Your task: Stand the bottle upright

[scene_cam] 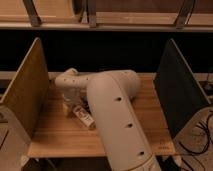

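The bottle (84, 118) is a small whitish cylinder with a pale label. It lies on its side on the wooden table (60, 135), left of centre and slanting toward the front right. My gripper (71, 104) hangs from the bent white arm (112, 110) directly over the bottle's rear end, very close to it or touching it. The arm's bulk hides part of the table behind and to the right of the bottle.
An upright wooden panel (27, 90) walls the table's left side and a dark panel (175, 85) walls the right. A dark recess under a shelf lies behind. Cables (200, 135) trail on the floor at the right.
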You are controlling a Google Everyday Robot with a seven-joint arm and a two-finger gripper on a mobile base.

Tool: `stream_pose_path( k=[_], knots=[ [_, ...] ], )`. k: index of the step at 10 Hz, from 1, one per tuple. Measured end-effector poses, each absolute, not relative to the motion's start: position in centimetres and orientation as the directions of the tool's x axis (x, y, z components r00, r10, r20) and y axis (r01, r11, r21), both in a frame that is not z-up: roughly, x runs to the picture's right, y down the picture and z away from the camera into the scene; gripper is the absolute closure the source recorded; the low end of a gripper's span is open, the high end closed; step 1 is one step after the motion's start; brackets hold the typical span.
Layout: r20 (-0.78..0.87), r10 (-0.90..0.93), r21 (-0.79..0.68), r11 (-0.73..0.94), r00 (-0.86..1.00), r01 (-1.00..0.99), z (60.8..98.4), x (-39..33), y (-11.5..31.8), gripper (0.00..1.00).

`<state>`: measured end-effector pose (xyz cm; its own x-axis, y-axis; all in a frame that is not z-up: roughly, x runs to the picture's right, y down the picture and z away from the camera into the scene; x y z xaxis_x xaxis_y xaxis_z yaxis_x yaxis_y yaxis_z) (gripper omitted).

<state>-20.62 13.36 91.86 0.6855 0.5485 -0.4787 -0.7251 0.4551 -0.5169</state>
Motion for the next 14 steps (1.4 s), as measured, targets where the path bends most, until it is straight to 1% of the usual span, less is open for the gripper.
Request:
stream_pose_path(
  k=[2, 3, 5, 6, 11, 14],
  knots=[
    [-0.477, 0.546, -0.503, 0.473, 0.689, -0.723, 92.0, -20.2, 12.8, 0.68],
    [-0.479, 0.545, -0.498, 0.477, 0.688, -0.724, 92.0, -20.0, 12.6, 0.76],
    [-0.487, 0.545, -0.476, 0.490, 0.682, -0.731, 91.3, -19.8, 12.2, 0.96],
    [-0.497, 0.540, -0.458, 0.502, 0.679, -0.734, 90.9, -19.3, 11.8, 1.00],
    [-0.487, 0.576, -0.320, 0.581, 0.656, -0.748, 87.5, -17.6, 7.2, 1.00],
    [-0.451, 0.634, -0.267, 0.577, 0.629, -0.772, 85.6, -17.4, 5.7, 1.00]
  ],
)
